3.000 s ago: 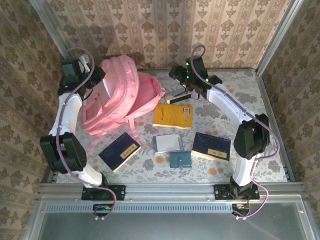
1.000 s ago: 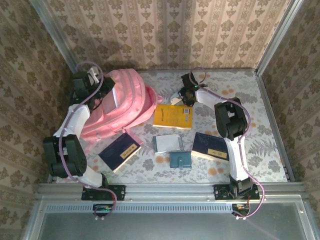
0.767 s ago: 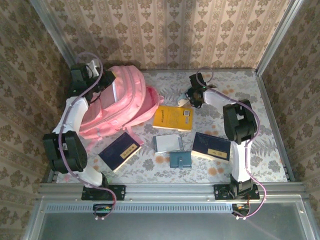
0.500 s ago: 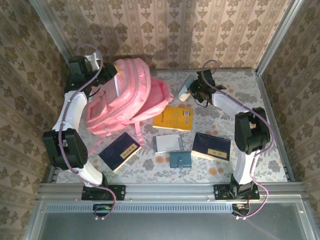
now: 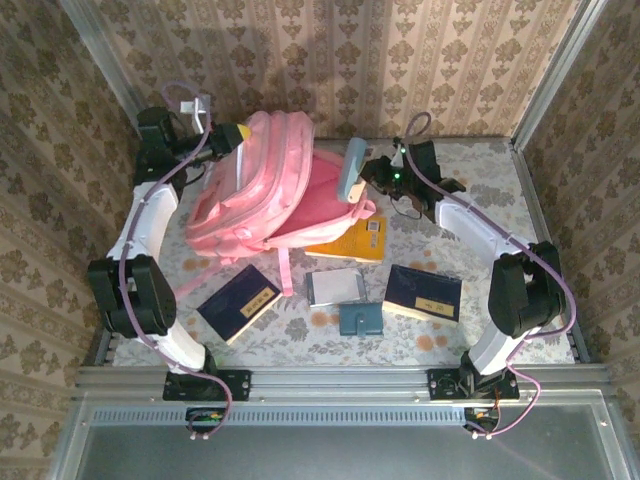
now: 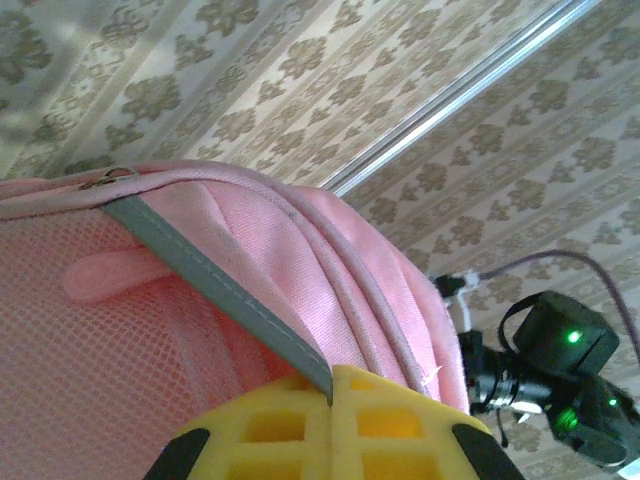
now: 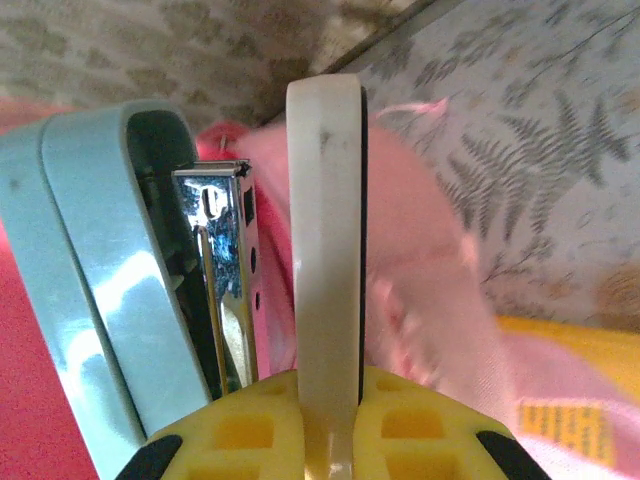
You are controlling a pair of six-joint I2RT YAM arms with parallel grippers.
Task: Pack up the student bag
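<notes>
the student bag (image 5: 262, 185) sat in the far-left part of the table (image 5: 430, 345), its top raised off the surface and its lower end resting toward the middle, with a pink strap trailing toward the near edge. the left gripper (image 5: 228, 138) was at the bag's upper edge near the far-left corner. in the left wrist view its yellow pads (image 6: 260, 425) were pressed together on a grey trim strip (image 6: 215, 295) of the bag (image 6: 330, 250), beside pink mesh.

the right gripper (image 5: 368, 172) was just beside the bag's right side, near the far edge, clamped on a stapler (image 5: 352, 168) held upright. in the right wrist view the gripper (image 7: 325, 400) pinched the stapler's cream base arm between its pads, while the pale blue top (image 7: 120, 250) and the metal magazine stood to the left of it. pink fabric (image 7: 420, 230) lay right behind the stapler.

a yellow book (image 5: 358, 242) lay mid-table, its far-left part hidden under the bag. nearer the near edge lay a dark blue book (image 5: 238, 302) on the left, a grey notebook (image 5: 333, 287) in the middle, a small teal case (image 5: 359, 319) just beside the notebook on its near side, and a second dark blue book (image 5: 423, 292) to the right.
</notes>
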